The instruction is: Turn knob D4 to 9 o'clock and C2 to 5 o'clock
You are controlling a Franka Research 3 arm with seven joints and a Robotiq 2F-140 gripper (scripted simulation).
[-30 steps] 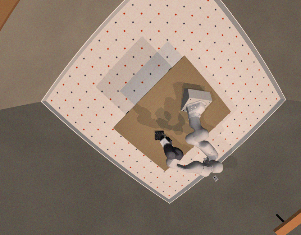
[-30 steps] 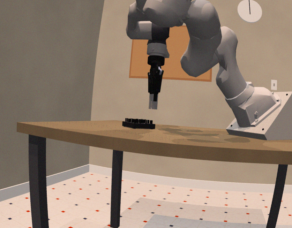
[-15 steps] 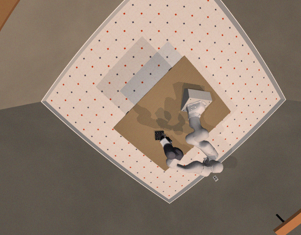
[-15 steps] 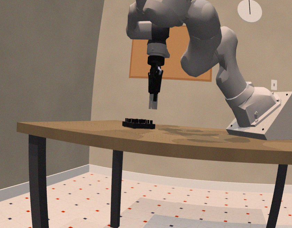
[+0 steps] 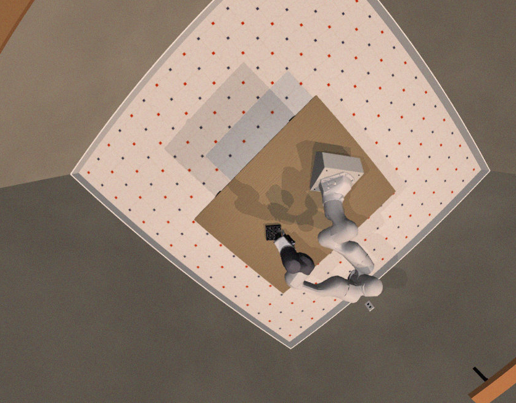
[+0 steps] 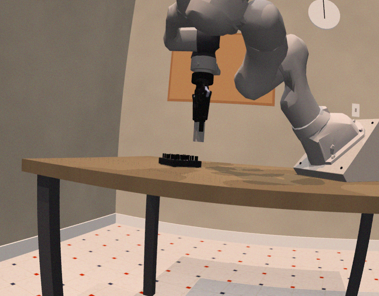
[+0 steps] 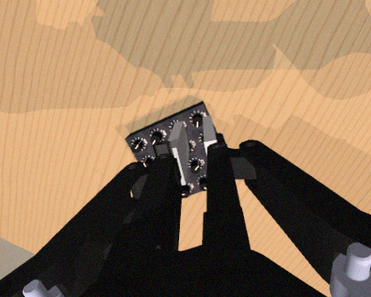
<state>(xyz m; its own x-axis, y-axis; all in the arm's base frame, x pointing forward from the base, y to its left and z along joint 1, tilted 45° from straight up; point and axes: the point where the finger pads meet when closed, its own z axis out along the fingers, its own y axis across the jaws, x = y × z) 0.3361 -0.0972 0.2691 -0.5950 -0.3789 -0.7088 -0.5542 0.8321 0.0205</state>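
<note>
The black knob box (image 5: 273, 232) (image 6: 179, 163) (image 7: 185, 115) stands flat on the wooden table and looks turned at an angle in the wrist view. My gripper (image 6: 198, 140) (image 7: 196, 132) points down, a clear distance above the box. Its fingers are a small gap apart with nothing between them, so it is open only narrowly. They touch no knob. Knobs with white lines show around the fingers, such as the corner knobs (image 7: 138, 144) (image 7: 197, 120) and another knob (image 7: 196, 165) seen between the fingers. The fingers hide several knobs. The printed names are too small to read, so I cannot identify D4 or C2.
The arm (image 5: 343, 230) (image 6: 265, 45) reaches from its grey base (image 5: 340, 163) (image 6: 367, 154) over the table (image 5: 258, 174) (image 6: 123, 174). The box stands well away from the base. Arm shadows fall on the table beside the box.
</note>
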